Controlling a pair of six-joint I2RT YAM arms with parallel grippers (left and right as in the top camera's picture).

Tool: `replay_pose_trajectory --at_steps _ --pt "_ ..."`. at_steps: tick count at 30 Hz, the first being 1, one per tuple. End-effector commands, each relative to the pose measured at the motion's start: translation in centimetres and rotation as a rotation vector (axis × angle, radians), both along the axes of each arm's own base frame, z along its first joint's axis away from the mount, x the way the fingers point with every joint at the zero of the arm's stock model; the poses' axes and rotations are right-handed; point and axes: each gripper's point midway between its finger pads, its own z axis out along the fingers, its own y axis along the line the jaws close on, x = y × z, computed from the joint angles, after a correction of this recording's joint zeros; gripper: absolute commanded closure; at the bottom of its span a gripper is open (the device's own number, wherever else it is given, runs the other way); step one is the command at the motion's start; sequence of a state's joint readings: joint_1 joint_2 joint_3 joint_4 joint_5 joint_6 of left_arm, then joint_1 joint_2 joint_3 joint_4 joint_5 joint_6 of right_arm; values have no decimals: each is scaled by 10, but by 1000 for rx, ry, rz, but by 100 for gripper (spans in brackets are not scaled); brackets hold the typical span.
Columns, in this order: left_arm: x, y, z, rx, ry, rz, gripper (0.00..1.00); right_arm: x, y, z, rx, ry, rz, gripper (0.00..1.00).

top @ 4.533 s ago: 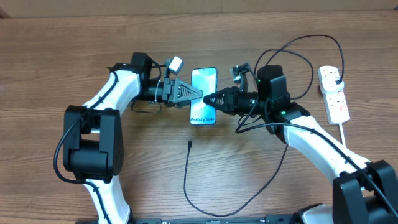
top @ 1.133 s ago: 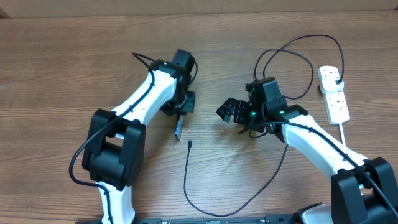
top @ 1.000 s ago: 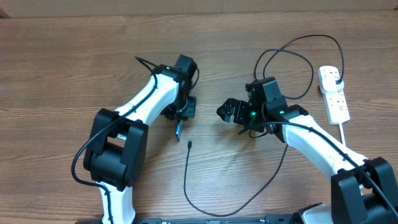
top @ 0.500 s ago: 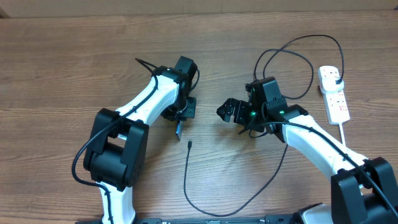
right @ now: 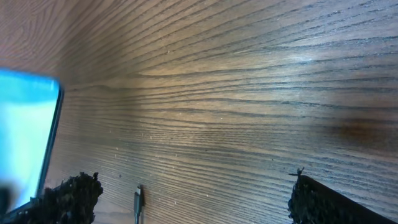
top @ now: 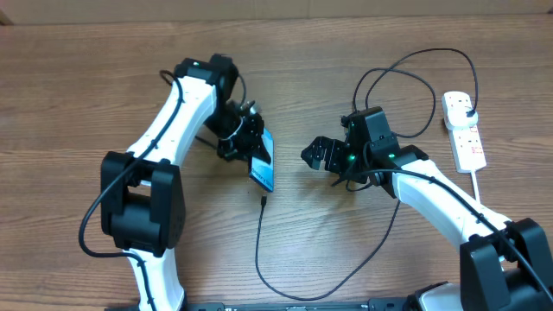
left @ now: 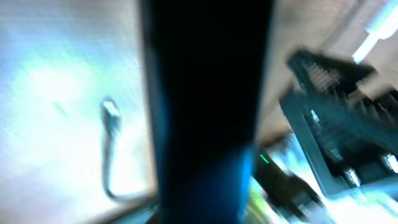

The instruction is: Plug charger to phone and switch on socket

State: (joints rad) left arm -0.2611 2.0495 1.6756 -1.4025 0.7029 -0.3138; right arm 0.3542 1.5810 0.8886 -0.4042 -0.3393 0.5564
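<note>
What I see remotely: wood table (top: 78, 95), matt brown w/ clear grain; phone (top: 262, 160) screen glossy, prob. glass; charger (top: 257, 246) cable thin, matt black; socket (top: 467, 142) and arm shells (top: 432, 194) smooth white plastic.

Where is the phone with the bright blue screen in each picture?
Overhead: the slim blue-screened phone sits just left of centre, tilted.
Left wrist: probably the blurry dark bar down the middle.
Right wrist: its blue screen fills the left edge.
Shared landmark: the thin black cable's small connector tip.
</note>
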Motion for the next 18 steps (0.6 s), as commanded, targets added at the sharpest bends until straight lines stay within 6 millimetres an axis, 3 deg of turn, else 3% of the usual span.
replay_pose_trajectory --at_steps 1,7,18 --pt "-17 -22 32 -151 116 33 96 5 -1 4 -3 -22 -4 0" --pt "-49 -16 44 -98 289 39 95 5 -1 4 -4 -21 -4 0" --pt "-53 -27 51 -141 320 43 96 5 -1 4 -3 -21 -4 0"
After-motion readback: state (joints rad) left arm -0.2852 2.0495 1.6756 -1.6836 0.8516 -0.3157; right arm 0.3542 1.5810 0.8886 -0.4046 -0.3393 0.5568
